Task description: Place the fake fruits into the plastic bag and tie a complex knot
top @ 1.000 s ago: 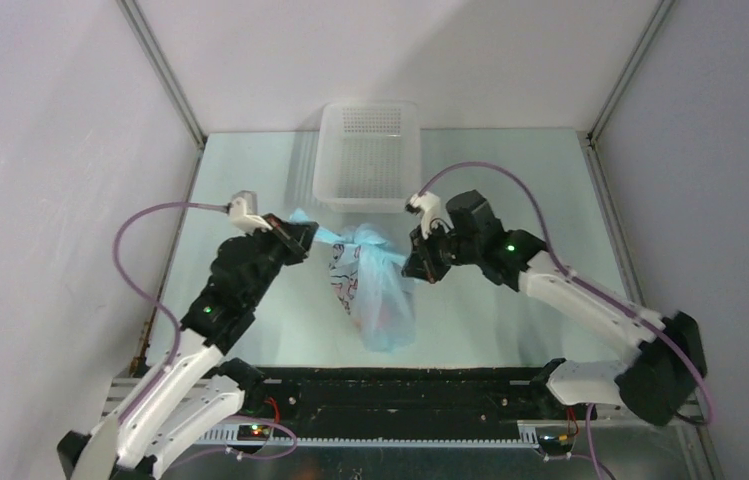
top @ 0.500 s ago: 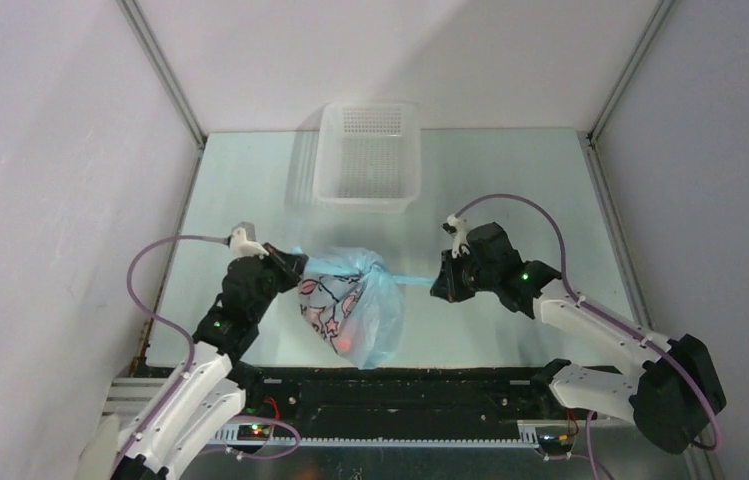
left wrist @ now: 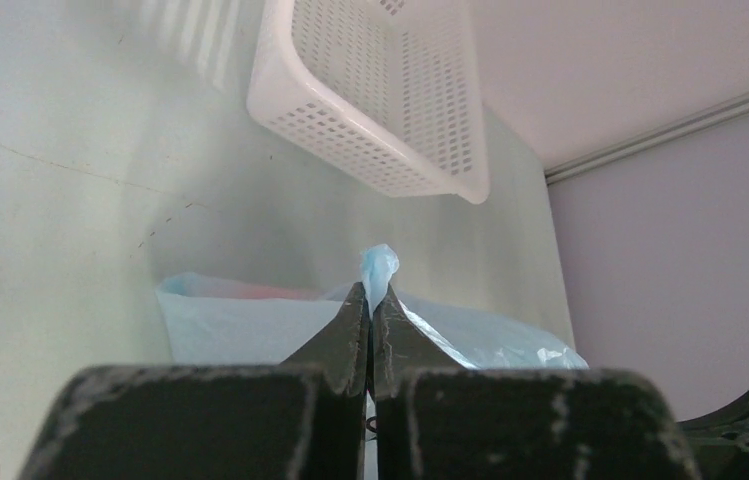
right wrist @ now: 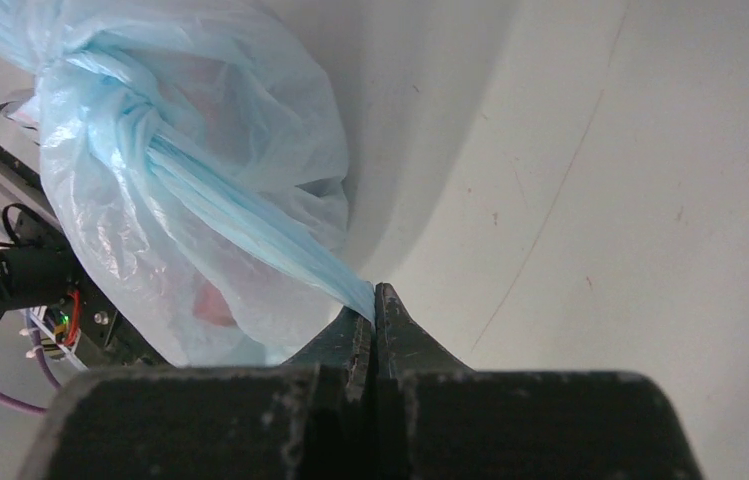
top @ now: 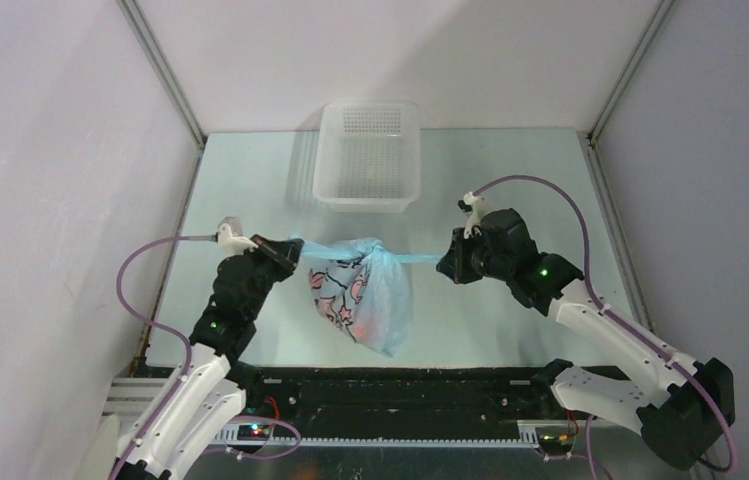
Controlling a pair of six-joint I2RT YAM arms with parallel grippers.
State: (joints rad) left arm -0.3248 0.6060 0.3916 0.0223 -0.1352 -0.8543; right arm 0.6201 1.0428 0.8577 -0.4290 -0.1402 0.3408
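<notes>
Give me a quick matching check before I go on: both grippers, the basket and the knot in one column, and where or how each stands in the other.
Things
1. left gripper
2. right gripper
3. basket
4. knot

Places and states
A. white, at the far end of the table
B. shut on the bag, on the plastic stretched right of the knot
C. on top of the bag, between the two grippers
D. shut on the bag, on the plastic stretched left of the knot

Pairs: 1-D, 2-B, 3-A, 4-C

basket (top: 365,195): white, perforated, upright, at far middle of table (top: 250,180)
table: pale green, faintly scratched
walls (top: 50,150): plain, pale
</notes>
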